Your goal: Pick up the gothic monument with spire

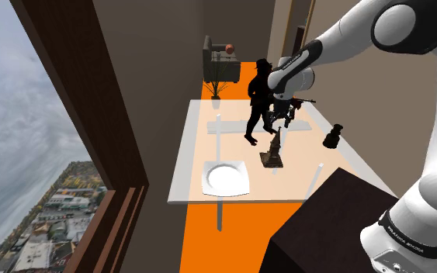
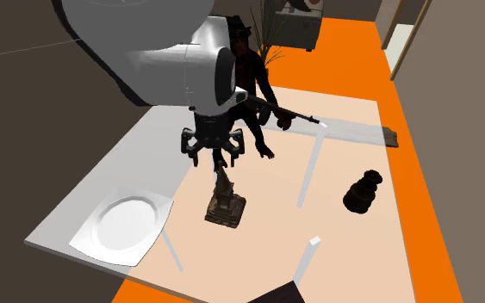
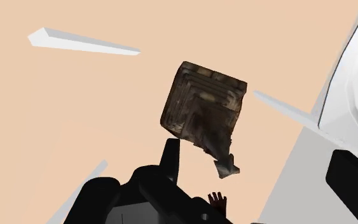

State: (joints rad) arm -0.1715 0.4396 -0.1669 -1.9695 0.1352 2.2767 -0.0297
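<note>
1. My claw (image 2: 221, 160) hangs straight over the gothic monument (image 2: 225, 200), just above the tip of its spire. I cannot tell whether the claw is spread or pressed together, nor whether it touches the spire.
2. There is one monument. It is dark brown and stands upright on a stepped square base, on the peach middle of the tabletop (image 2: 387, 250). In the wrist view I look down its spire onto the base, right in front of the claw.
3. One dark figure (image 2: 253, 86) in a hat, holding a long gun, stands on the tabletop just behind the claw. In the shoulder view it rises on the far side of the monument.
4. One white square plate (image 2: 120, 225) lies on the pale grey edge strip of the tabletop. It is near the monument, on the second exterior view's left.
5. One small black knobbed object (image 2: 363, 194) sits on the peach part, well apart from the monument, on that view's right. The monument stands between it and the plate.
6. I count four thin white bars (image 1: 315, 180) in the shoulder view, spread around the monument. None of them touches it.
7. Around the tabletop the floor (image 1: 224, 240) is orange.
8. Beyond the far end of the tabletop I see one armchair (image 1: 218, 58) with one potted plant (image 1: 215, 87) in front of it.
9. One large window (image 1: 22, 155) in a dark brown frame takes up the shoulder view's left, with a grey sky and a town below.
</note>
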